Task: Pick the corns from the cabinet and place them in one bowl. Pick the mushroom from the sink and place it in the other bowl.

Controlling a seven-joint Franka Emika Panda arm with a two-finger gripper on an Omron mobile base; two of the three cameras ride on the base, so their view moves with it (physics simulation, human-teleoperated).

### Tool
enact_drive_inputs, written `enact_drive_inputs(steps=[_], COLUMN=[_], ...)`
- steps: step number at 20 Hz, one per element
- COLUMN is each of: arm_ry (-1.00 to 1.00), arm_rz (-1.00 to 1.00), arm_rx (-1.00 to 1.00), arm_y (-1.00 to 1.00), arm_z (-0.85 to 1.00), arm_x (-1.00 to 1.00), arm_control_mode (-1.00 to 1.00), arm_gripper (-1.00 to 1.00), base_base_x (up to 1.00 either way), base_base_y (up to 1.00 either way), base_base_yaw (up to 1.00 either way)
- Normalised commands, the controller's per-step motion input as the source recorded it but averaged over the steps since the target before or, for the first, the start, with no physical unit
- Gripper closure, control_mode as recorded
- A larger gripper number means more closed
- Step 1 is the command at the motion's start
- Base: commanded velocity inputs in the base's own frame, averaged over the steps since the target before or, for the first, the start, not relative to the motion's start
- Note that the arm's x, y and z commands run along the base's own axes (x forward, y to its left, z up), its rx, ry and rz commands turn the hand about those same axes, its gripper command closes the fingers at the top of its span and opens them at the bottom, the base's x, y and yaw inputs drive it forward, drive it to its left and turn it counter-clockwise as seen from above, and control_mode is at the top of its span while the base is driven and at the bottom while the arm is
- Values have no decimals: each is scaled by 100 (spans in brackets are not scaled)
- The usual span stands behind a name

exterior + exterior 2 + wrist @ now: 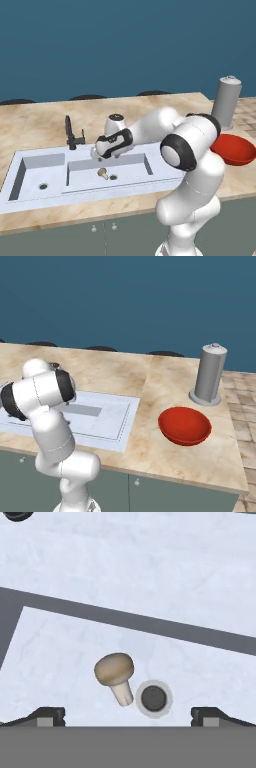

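Observation:
The mushroom (103,173), pale beige with a short stem, lies on its side on the floor of the right basin of the sink (75,198), just left of the round drain (113,177). My gripper (97,154) hangs over that basin, a little above the mushroom, pointing down. In the hand view the mushroom (115,672) lies between my wide-apart fingertips (47,717), beside the drain (153,698), and the gripper (128,718) is open and holds nothing. The red bowl (234,149) sits empty on the counter to the right of the sink (107,428). The corns are out of view.
A thin black tap (72,134) stands behind the sink between the basins. A tall grey canister (210,376) stands behind the red bowl (185,425). My own elbow bulks between the sink and the bowl. Bare marble counter lies behind the sink.

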Motion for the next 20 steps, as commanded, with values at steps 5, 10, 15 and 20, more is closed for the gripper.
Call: enact_drive_inputs(steps=[5,10,15,20], arm_ry=[1,2,6,6], arm_rz=[0,-1,-5,-9], arm_rx=[0,0,0,0], arm_y=[16,12,2,1], arm_z=[-17,-25,-24,-12], arm_x=[14,17,8,0], arm_control_mode=[-100,-100,-100,-100], arm_gripper=[-100,-100,-100,-100], base_base_x=[0,0,0,0], base_base_y=[0,0,0,0], base_base_yaw=[0,0,0,0])
